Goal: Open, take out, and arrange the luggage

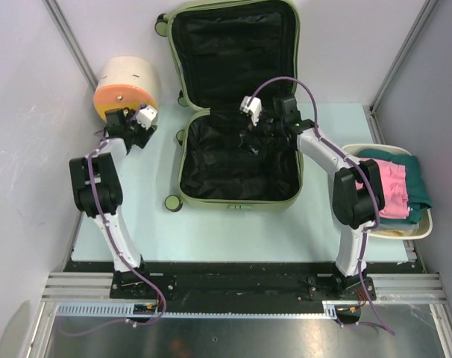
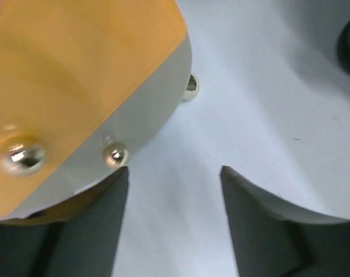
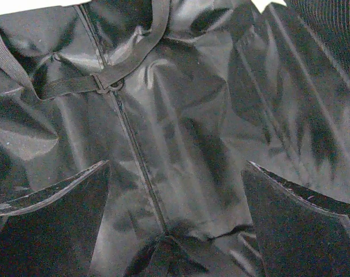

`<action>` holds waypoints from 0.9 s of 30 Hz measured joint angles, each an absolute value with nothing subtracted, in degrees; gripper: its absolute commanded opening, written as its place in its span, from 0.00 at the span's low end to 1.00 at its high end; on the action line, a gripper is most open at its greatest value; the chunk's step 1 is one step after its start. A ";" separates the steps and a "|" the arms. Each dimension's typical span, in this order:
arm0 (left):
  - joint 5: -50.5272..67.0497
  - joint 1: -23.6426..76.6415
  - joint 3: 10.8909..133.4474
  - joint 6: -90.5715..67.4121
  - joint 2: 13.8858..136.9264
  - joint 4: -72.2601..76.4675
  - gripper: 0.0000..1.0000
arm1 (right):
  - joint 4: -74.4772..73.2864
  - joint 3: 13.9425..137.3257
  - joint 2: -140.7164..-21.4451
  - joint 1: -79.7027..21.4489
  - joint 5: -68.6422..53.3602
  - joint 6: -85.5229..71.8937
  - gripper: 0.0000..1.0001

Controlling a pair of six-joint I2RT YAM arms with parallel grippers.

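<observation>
The pale olive-green luggage [image 1: 237, 200] lies open on the table, lid propped back against the far wall, black lining showing in both halves. My right gripper [image 1: 253, 142] hangs open and empty inside the near half, just above the black lining [image 3: 181, 133] with its zip and elastic strap [image 3: 65, 86]. My left gripper [image 1: 136, 134] is open and empty at the table's left, its fingers beside the round cream-and-orange drum container [image 1: 127, 87], whose orange face [image 2: 65, 75] fills the upper left of the left wrist view.
A white oval basin [image 1: 429, 224] at the right edge holds folded green and pink clothes [image 1: 394, 186]. The pale table top [image 1: 144, 216] runs left of and in front of the suitcase. White walls stand close on both sides.
</observation>
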State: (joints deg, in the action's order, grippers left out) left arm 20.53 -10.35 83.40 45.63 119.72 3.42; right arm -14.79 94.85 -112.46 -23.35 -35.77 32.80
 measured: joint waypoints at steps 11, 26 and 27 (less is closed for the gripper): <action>16.69 -3.90 88.47 30.52 97.41 -13.52 1.00 | -4.19 86.43 -104.81 -12.80 -35.40 17.82 0.99; 17.61 4.62 94.30 11.84 98.00 -37.76 1.00 | -3.81 74.85 -93.23 -3.57 -17.85 -0.27 1.00; 17.04 4.73 93.10 11.53 98.00 -38.20 1.00 | -4.60 73.47 -92.44 -4.08 -16.16 -0.30 1.00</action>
State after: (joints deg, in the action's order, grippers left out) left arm 17.04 4.73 93.10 11.53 98.00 -38.20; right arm -4.60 73.47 -92.44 -4.08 -16.16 -0.30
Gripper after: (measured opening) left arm 0.996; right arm 0.995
